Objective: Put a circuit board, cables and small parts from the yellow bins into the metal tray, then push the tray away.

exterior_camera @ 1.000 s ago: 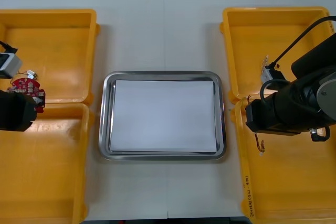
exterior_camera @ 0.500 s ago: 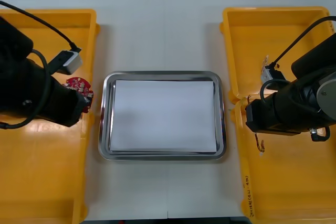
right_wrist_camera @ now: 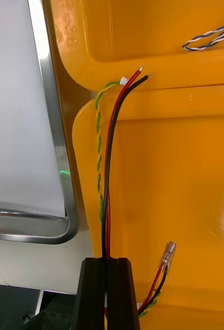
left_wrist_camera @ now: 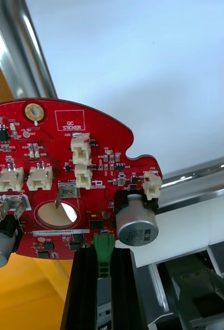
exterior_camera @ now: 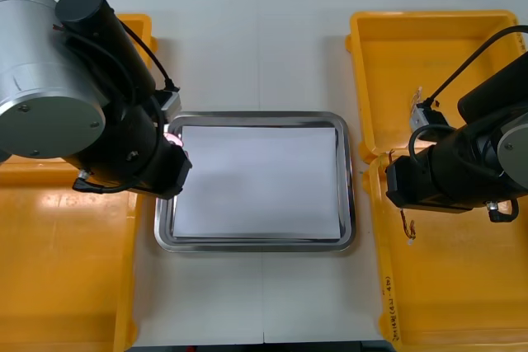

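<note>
On the left wrist feed, the left gripper [left_wrist_camera: 104, 253] is clamped on the lower edge of the board [left_wrist_camera: 65, 170]. Its fingers [left_wrist_camera: 81, 289] are kept apart only by the green connector they pinch. The board stands up from the fingers with its component face toward the camera. Past its round edge I see the tray [left_wrist_camera: 19, 62], with its shiny rim and white inside.

From the front, the left arm [exterior_camera: 58, 80] hangs over the tray's left rim and hides the claw. Only a sliver of red peeks out there, so the board sits at that rim, just over the tray's left side. I cannot tell whether it touches the tray.

The right gripper [right_wrist_camera: 105, 264] is closed on the cables [right_wrist_camera: 107, 154]. A red wire, a black wire and a twisted yellow-green pair run straight out from between the fingers. They pass along the inner wall of the near right bin [exterior_camera: 462, 302], just beside the tray's right rim. Their bare ends reach the ridge where that bin meets the far right bin [exterior_camera: 429, 16]. A short tail with a clear connector hangs beside the fingers, over the near bin.

A blue-and-white cable [right_wrist_camera: 209, 38] lies in the far right bin, well apart from the claw. In the front view the right arm sits over the seam between the two right bins, on the table [exterior_camera: 256, 47] side nearest the tray.
</note>
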Robot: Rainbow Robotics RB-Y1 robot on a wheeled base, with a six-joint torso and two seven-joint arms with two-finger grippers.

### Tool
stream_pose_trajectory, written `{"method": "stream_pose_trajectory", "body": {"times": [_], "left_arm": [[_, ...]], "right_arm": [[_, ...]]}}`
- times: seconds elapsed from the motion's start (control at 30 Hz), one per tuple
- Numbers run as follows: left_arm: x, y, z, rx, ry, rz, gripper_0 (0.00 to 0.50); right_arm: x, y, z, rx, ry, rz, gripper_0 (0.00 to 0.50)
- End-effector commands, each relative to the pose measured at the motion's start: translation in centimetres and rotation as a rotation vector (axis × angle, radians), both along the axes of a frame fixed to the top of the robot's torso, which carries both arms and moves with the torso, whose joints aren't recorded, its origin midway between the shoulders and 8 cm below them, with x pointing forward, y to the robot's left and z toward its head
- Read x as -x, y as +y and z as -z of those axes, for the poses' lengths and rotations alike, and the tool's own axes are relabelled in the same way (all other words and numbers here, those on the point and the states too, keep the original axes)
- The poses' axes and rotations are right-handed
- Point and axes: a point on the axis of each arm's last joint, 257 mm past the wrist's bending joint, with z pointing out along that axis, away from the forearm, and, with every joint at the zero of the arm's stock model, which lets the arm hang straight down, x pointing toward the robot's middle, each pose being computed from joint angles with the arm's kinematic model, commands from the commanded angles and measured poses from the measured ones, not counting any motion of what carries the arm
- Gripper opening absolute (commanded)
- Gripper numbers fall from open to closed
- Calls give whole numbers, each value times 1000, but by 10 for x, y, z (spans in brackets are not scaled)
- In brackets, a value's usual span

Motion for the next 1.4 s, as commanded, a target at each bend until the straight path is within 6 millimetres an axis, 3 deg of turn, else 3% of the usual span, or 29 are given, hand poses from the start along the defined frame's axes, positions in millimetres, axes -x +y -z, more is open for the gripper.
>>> {"method": "stream_pose_trajectory", "body": {"times": [0.03, 0.5, 0.97, 1.4], "left_arm": [[-9, -29, 4, -2, -26, 53, 0], [-6, -62, 48, -17, 68, 32, 0], [1, -55, 88, -108, 152, 19, 0], [11, -60, 106, -115, 179, 47, 0]], "right_arm": [[-4, 1, -7, 6, -16, 10, 0], [-4, 1, -6, 6, -15, 10, 0], [-4, 0, -6, 7, -14, 9, 0], [-3, 1, -6, 7, -13, 5, 0]]}}
